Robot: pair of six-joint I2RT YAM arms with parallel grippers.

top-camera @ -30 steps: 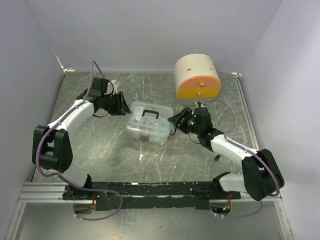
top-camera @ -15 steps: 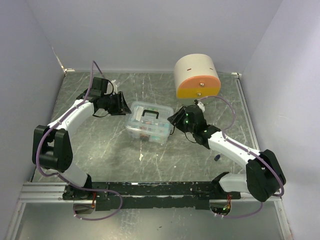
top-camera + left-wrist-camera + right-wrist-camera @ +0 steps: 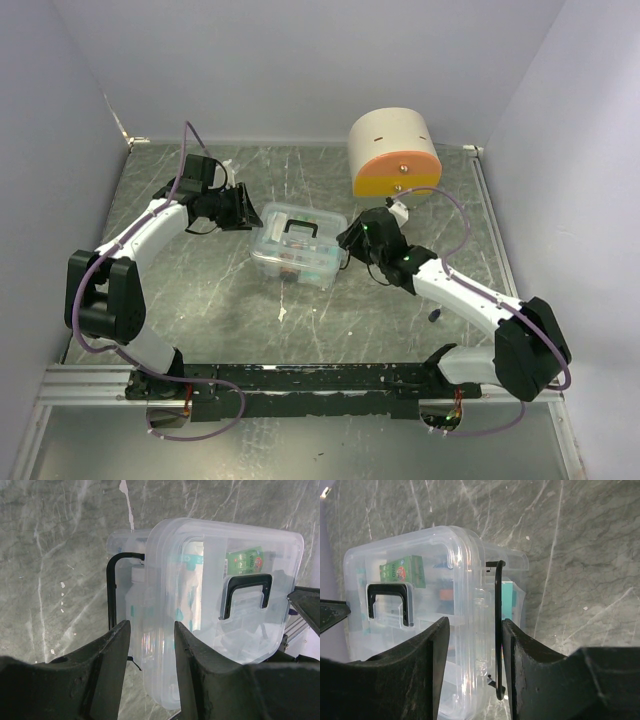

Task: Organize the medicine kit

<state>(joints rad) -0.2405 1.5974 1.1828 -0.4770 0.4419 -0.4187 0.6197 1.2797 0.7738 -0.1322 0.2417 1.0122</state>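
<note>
READABLE TEXT | flat green packet lying inside the small clear plastic rectangular box | right wrist view: white capitals on the packet seem to read "WIND", blurred through the clear lid | left wrist view: same green packet shows a barcode strip at one end; its digits and lettering are too blurred to read

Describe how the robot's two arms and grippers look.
The left arm and right arm match: white links, bulky black joints, a looping purple cable each. The left gripper and right gripper are black, with two tapered fingers. Green lights glow near the right wrist.
</note>
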